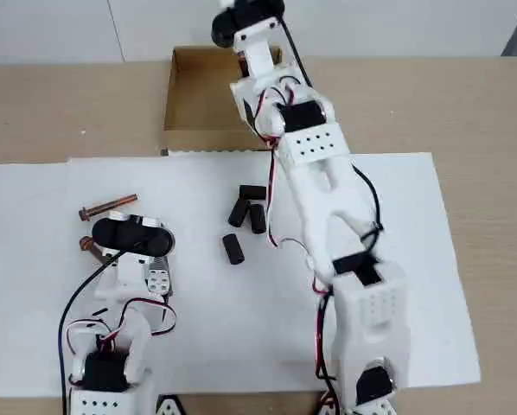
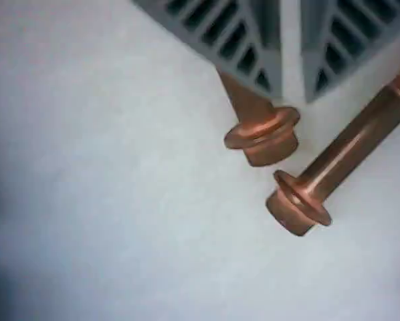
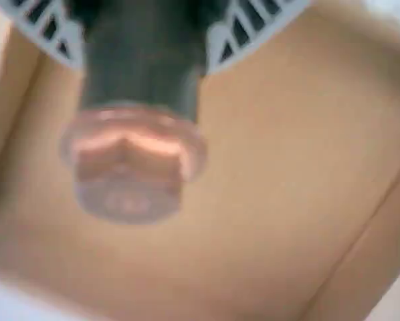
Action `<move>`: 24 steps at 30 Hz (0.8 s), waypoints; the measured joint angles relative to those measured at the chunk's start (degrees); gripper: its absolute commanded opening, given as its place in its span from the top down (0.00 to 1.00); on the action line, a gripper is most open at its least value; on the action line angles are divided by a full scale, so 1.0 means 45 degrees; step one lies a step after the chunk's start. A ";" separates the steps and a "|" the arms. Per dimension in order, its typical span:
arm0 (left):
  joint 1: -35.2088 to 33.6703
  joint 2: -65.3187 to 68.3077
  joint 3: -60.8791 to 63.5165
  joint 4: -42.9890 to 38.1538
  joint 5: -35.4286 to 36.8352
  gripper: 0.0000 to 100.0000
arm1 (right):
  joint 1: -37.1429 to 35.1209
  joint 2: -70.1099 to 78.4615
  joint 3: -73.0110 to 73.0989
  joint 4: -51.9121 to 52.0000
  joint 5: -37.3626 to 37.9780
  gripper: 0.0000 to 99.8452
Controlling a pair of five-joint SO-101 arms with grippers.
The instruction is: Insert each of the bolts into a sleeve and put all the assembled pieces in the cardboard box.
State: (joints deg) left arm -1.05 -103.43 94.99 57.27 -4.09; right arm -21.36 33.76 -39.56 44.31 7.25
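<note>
My right gripper (image 3: 143,53) is shut on an assembled piece, a black sleeve (image 3: 140,60) with a copper bolt head (image 3: 130,167) sticking out. It hangs over the floor of the cardboard box (image 3: 307,167). In the high view that gripper (image 1: 245,52) is above the box (image 1: 194,99) at the back of the table. My left gripper (image 2: 287,93) is empty above a copper bolt (image 2: 261,134) lying on the white paper, with a second bolt (image 2: 320,180) right beside it. In the high view the left gripper (image 1: 98,246) is at the left, near another bolt (image 1: 109,206).
Several loose black sleeves (image 1: 245,216) lie mid-table on the white paper sheet (image 1: 397,199), between the two arms. The right arm's white links (image 1: 328,199) stretch across the paper's right half. Bare wooden table (image 1: 483,130) surrounds the sheet.
</note>
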 measured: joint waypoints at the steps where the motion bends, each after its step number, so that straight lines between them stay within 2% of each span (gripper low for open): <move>1: 0.0000 0.0000 0.0000 0.0000 0.0000 0.99 | 0.0000 0.0567 -0.0645 0.0000 0.0098 1.00; 8: 0.0000 0.0000 0.0000 0.0000 0.0000 0.99 | 0.0000 0.3712 -0.3634 0.0000 0.0352 0.99; 14: 0.0000 0.0000 0.0000 0.0000 0.0000 0.99 | 0.0000 0.4747 -0.4142 0.0156 0.0352 0.84; 19: 0.0000 0.0000 0.0000 0.0000 0.0000 0.99 | 0.0000 0.4786 -0.4435 0.0762 0.0352 0.87; 24: 0.0000 0.0000 0.0000 0.0000 0.0000 0.99 | 0.0000 0.4786 -0.4552 0.0957 0.0352 0.94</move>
State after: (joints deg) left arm -1.05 -103.43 94.99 57.27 -4.09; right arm -21.36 55.30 -60.04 48.62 8.84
